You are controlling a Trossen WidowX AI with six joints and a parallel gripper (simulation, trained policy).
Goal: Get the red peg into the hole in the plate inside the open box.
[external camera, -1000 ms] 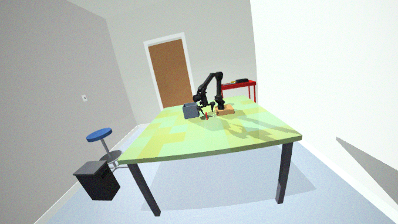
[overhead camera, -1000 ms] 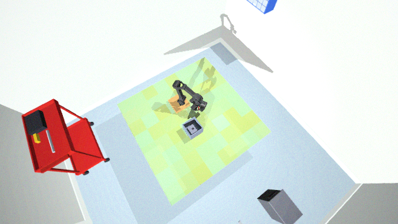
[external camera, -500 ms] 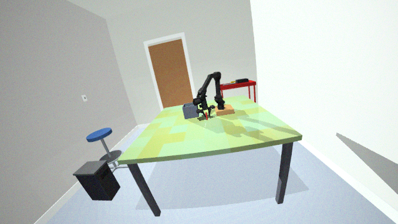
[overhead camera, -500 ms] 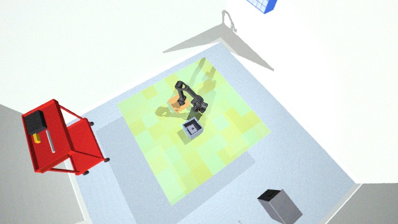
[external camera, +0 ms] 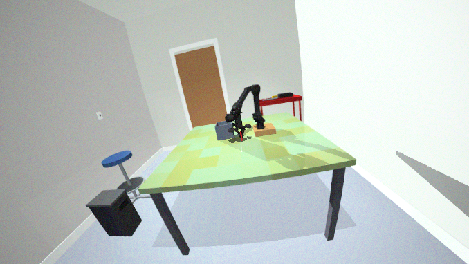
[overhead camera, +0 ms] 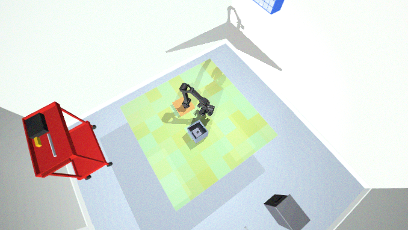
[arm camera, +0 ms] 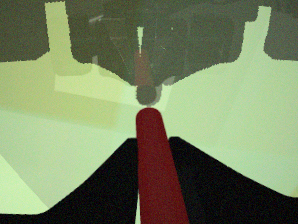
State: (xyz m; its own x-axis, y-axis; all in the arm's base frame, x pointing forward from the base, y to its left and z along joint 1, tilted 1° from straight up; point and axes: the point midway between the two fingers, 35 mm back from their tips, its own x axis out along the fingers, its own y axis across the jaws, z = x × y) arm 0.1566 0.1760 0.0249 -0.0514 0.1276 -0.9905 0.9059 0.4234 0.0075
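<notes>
Red peg [external camera: 241, 136] [arm camera: 152, 165] gripped nearly upright, w/ fingers of the black gripper [overhead camera: 207, 112] [external camera: 241, 133] [arm camera: 152, 146] closed on it, outside the grey open box [overhead camera: 195, 127] [external camera: 224, 130]. Bare tabletop [overhead camera: 210, 159] [external camera: 214, 169] runs btwn box & table's far edges in top view.

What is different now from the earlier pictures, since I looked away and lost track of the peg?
The hand has come down to the red peg and closed on it; a second ago its fingers stood apart. The peg looks more upright now. The open box and the red cart stayed put.
</notes>
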